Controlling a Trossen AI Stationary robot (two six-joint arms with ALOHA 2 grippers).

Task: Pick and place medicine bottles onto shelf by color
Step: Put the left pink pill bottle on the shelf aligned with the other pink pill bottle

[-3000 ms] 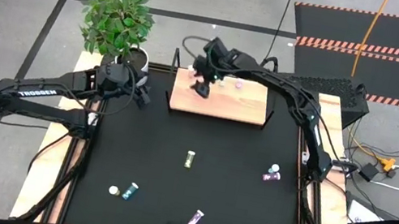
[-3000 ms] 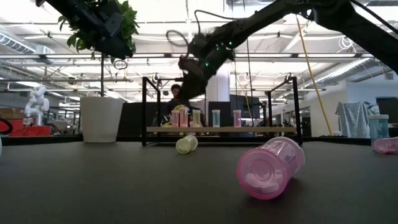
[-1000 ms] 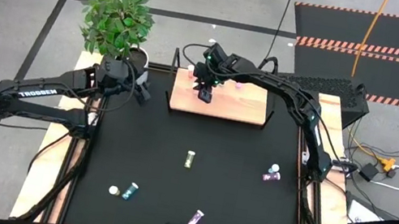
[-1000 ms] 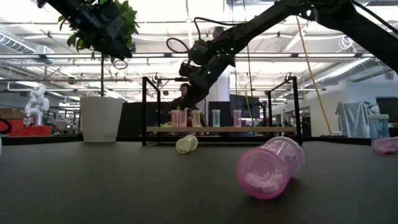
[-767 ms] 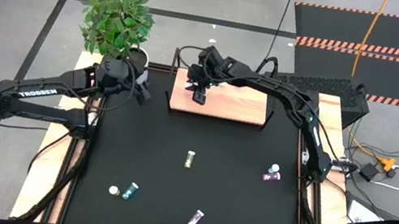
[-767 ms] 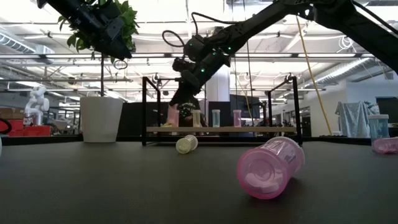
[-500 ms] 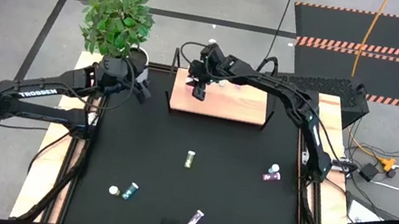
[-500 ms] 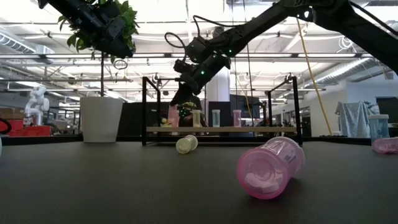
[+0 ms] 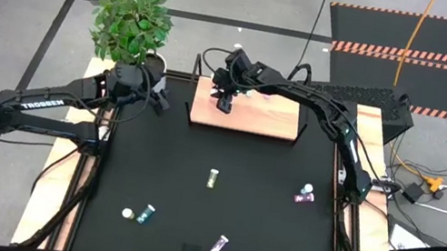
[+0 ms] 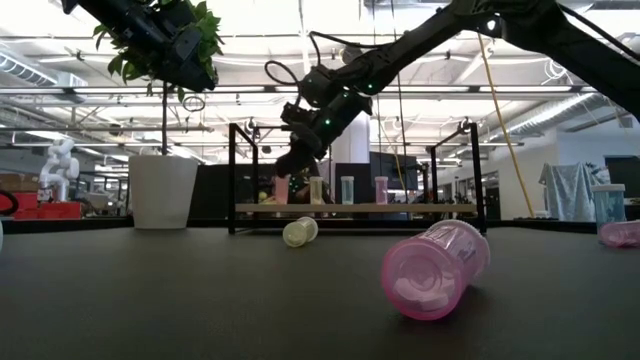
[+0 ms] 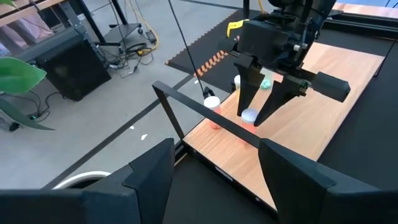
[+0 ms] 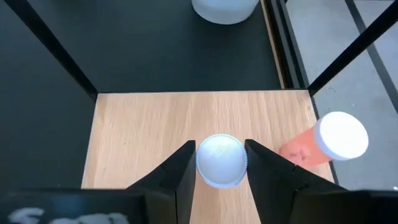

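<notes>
Right hand (image 12: pixel 221 163) | pinching white-capped bottle (image 12: pixel 220 160) between fingers | upright on shelf (image 12: pixel 143 127), beside pink bottle (image 12: pixel 323 145)

The shelf (image 12: pixel 149 130) is pale, smooth wood; the table (image 9: pixel 191 203) top is matt black.

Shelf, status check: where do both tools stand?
Right tool over shelf, fingers around white-capped bottle beside a pink one. Left tool open, waiting by plant pot. Nothing blocking.
</notes>
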